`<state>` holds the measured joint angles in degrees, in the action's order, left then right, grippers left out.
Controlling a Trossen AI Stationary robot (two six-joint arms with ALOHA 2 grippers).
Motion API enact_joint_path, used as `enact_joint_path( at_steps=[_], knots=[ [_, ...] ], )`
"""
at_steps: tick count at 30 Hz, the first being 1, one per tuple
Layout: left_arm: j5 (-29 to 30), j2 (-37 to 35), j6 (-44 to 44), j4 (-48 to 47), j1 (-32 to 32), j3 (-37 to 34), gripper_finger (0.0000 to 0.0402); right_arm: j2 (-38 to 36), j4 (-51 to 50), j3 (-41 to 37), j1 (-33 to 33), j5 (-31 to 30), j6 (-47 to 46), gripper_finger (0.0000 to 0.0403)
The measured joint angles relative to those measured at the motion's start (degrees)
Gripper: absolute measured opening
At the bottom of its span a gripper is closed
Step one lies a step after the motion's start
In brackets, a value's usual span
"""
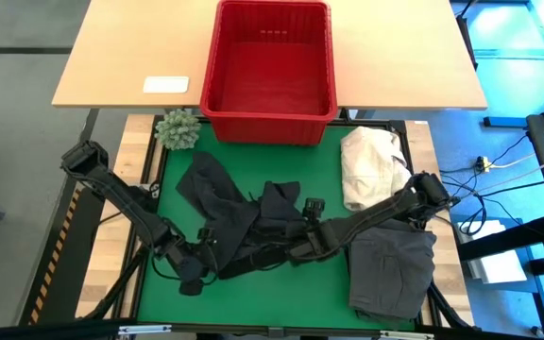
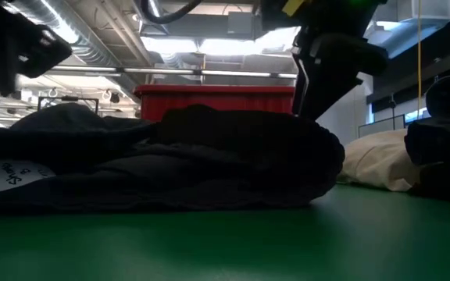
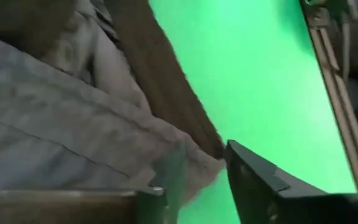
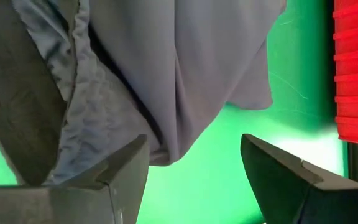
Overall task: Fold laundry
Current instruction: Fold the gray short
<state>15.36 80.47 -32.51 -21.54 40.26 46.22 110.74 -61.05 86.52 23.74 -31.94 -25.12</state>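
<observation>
We saw the dark garment (image 1: 239, 222) spread mid-mat on the green mat (image 1: 329, 170). The left gripper (image 1: 206, 236) sat at its near edge, fingers slightly parted around a fold. The right gripper (image 1: 312, 206) stood wide open, empty, over its right side.

Rumpled black garment (image 1: 229, 222) spread unfolded across the middle of the green counter (image 1: 173, 283), one end reaching toward the far left, the other bunched at centre with a dark strip trailing along its near edge. Seen at counter level as a low, soft, creased mound (image 2: 170, 160). Second garment, dark grey (image 1: 392, 269), folded roughly flat at the near right, well apart from the black one.
</observation>
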Motion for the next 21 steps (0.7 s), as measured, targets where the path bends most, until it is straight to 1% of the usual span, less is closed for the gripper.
enact_joint_path(
  at_steps=[3, 7, 9, 13, 14, 16, 21],
  knots=[
    [2.4, 0.0, 2.4, 0.2, -1.6, 0.0, 0.0145, 0.0, 0.3, 0.0, -0.1, 0.0, 0.5, 0.0252],
    [5.5, -0.2, 7.2, 0.0, -5.5, 1.0, 0.0179, -0.9, 4.7, 0.0, 0.9, 1.2, 1.7, 0.0252],
    [6.8, -0.2, 11.0, -0.4, -8.1, 1.9, 0.019, -2.0, 8.4, 0.1, 2.0, 2.0, 3.6, 0.0252],
    [7.5, -0.2, 21.0, -1.4, -14.6, 3.3, 0.0199, -2.4, 10.9, 0.1, 3.9, 3.7, 5.1, 0.0252],
    [7.2, -0.3, 24.4, -1.6, -16.3, 3.5, 0.0199, -2.5, 11.1, 0.1, 4.3, 4.4, 5.1, 0.0252],
    [4.7, -0.3, 30.0, -1.3, -19.8, 3.5, 0.0199, -2.6, 11.4, 0.1, 4.9, 4.6, 5.0, 0.0252],
    [-4.4, -0.3, 36.4, -2.7, -29.0, 3.5, 0.0197, -2.6, 11.5, 0.1, 6.4, 4.7, 4.6, 0.0252]
  ],
)
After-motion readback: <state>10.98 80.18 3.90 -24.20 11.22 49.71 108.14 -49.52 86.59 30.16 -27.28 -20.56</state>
